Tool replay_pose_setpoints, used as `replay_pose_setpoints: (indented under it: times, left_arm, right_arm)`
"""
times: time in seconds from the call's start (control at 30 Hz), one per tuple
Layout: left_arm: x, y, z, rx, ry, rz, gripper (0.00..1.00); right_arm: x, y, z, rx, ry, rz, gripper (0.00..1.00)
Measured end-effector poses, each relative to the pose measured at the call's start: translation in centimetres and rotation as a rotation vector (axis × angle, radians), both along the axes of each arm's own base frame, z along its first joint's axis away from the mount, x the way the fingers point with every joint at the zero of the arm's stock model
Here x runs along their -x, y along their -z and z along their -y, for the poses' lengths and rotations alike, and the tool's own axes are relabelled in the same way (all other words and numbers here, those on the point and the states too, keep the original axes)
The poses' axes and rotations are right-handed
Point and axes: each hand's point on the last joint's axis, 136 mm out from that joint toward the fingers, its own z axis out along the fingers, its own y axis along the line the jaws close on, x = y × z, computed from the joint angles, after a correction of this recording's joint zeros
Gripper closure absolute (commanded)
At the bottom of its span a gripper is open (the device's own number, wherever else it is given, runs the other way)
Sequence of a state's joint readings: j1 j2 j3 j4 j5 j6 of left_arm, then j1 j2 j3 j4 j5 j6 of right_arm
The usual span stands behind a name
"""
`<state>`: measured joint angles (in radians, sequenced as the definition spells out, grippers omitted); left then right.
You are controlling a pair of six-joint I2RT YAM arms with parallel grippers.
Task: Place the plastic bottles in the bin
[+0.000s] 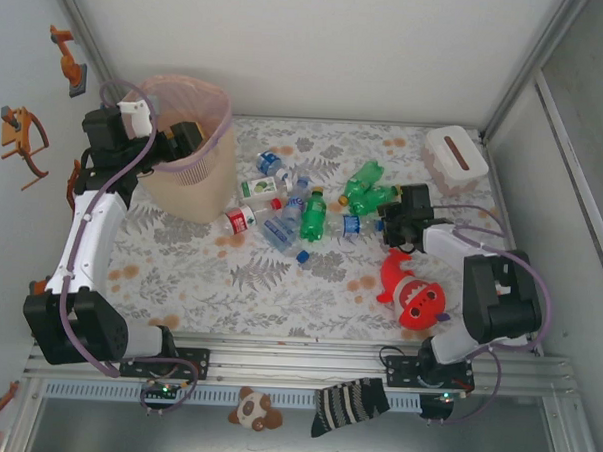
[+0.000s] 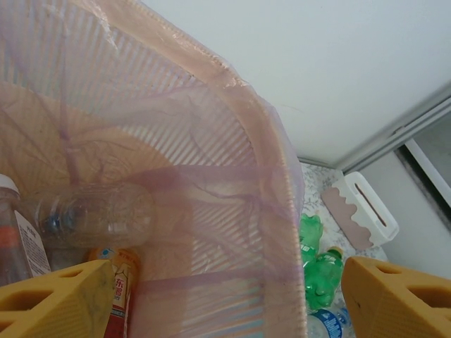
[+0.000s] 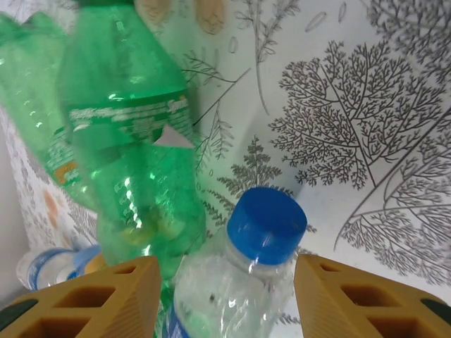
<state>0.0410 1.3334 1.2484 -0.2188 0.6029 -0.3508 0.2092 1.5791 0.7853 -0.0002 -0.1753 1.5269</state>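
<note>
At the left, the left gripper (image 1: 180, 141) is hanging over the mouth of the tall beige perforated plastic bin (image 1: 195, 186), which is standing at the far-left corner of the leaf-patterned tablecloth (image 1: 279, 285). Its yellow fingers (image 2: 56, 299) are standing wide apart with nothing between them. In the left wrist view the bin's pink translucent liner bag (image 2: 271, 134) is draping over the rim, and a clear crumpled bottle (image 2: 91, 215) is lying at the bottom, beside a bottle with a red-orange label (image 2: 121, 289).

Right of the bin, the loose plastic bottles (image 1: 282, 210) are lying scattered over the middle of the cloth, among them a green bottle with a yellow cap (image 1: 313, 217). Further right, the right gripper (image 1: 382, 225) is sitting low at the cluster's edge. Its fingers (image 3: 106, 296) are flanking a clear bottle with a blue cap (image 3: 243, 274), close on both sides. Whether they are pressing on it cannot be told. A green ribbed bottle (image 3: 134, 148) is lying just beside it. Near the right arm, a red plush toy (image 1: 419, 296) is lying on the cloth, and a small white box (image 1: 455, 158) is sitting in the far-right corner.
</note>
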Motion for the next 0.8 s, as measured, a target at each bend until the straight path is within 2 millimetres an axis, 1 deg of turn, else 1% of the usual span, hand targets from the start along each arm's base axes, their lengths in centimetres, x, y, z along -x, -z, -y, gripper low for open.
replay_pose_setpoints:
  times: [0.1,0.17,0.3,0.5,0.7,0.8]
  left_arm:
    - [0.0,-0.2,0.0,0.001,0.002,0.007,0.17]
    - [0.0,-0.3,0.1,0.001,0.004,0.012,0.17]
    - [0.0,-0.4,0.1,0.003,0.008,0.017,0.17]
    - [0.0,-0.2,0.2,0.008,0.010,0.014,0.17]
    - [0.0,-0.3,0.2,0.011,0.012,0.015,0.17]
    - [0.0,-0.3,0.2,0.012,0.012,0.015,0.17]
  right_arm:
    - [-0.5,1.3,-0.3,-0.047,0.027,-0.011,0.46]
    - [-0.7,1.8,-0.6,-0.068,0.037,-0.013,0.46]
    - [-1.3,2.1,-0.6,-0.088,0.053,-0.003,0.49]
    - [-1.8,2.5,-0.1,-0.099,0.071,0.003,0.54]
    - [-1.7,2.8,0.0,-0.099,0.070,-0.002,0.59]
    - [-1.6,3.0,0.0,-0.098,0.069,-0.003,0.63]
